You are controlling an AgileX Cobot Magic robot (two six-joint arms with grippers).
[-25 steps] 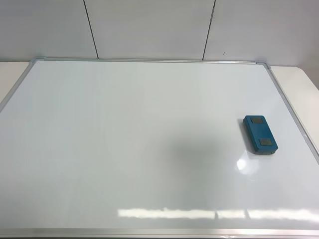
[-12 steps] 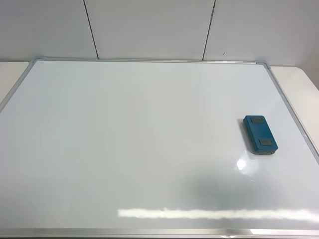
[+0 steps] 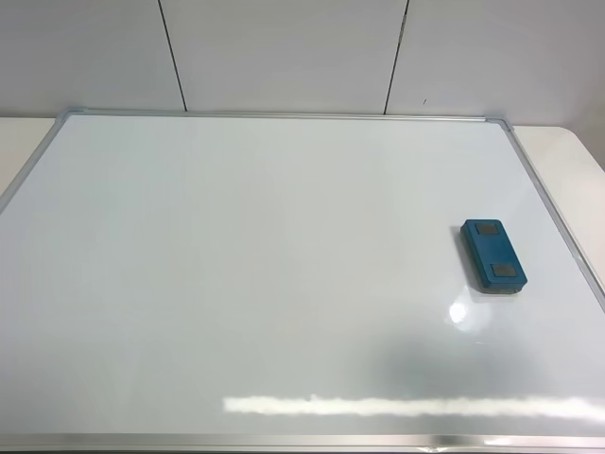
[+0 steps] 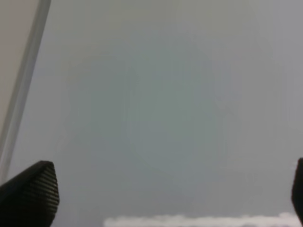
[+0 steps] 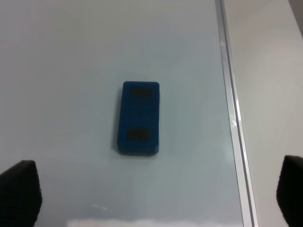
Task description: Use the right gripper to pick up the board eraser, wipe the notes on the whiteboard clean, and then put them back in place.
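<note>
Our right gripper point(image 5: 156, 198), fingers spread wide and holding nothing, hangs well short of the board eraser point(image 5: 138, 118), which lies flat near the right edge of the whiteboard point(image 3: 236, 284). No notes show on the white surface, so we judge the job nearly closed; best we lift straight away, leaving the eraser undisturbed.

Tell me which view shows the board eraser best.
The right wrist view: the board eraser sits near mid-frame, large, both dark patches clear, beside the whiteboard frame. The exterior high view shows it small, near the board's right edge. The left wrist view shows only bare board.
</note>
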